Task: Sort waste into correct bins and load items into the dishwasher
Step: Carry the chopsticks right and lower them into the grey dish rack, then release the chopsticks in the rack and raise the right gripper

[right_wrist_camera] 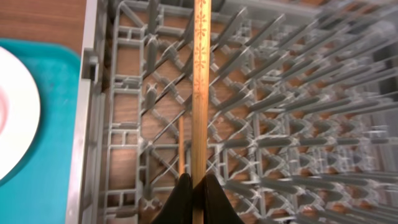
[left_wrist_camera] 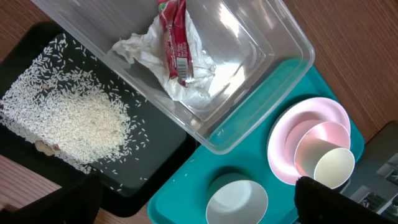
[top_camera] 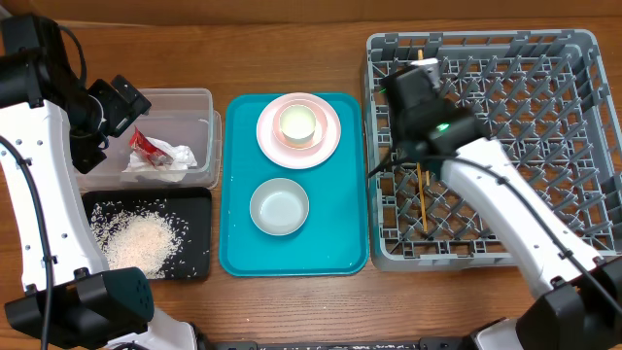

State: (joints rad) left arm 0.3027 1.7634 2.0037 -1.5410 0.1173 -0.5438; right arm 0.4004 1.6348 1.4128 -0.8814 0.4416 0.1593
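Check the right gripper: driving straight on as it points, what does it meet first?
The right gripper carries the held chopstick, which would lead, likely striking the dish rack peg grid beside the second chopstick lying there. Depth unclear.

Left edge: clear tub (top_camera: 197, 109) holding napkin (top_camera: 167, 161) and wrapper (top_camera: 146, 144); black tray (top_camera: 197, 206) of rice (top_camera: 136, 238). Centre: teal tray (top_camera: 340, 228), pink plate (top_camera: 267, 136), bowl (top_camera: 280, 207). Right edge: grey rack (top_camera: 583, 58), one chopstick (top_camera: 422, 199).
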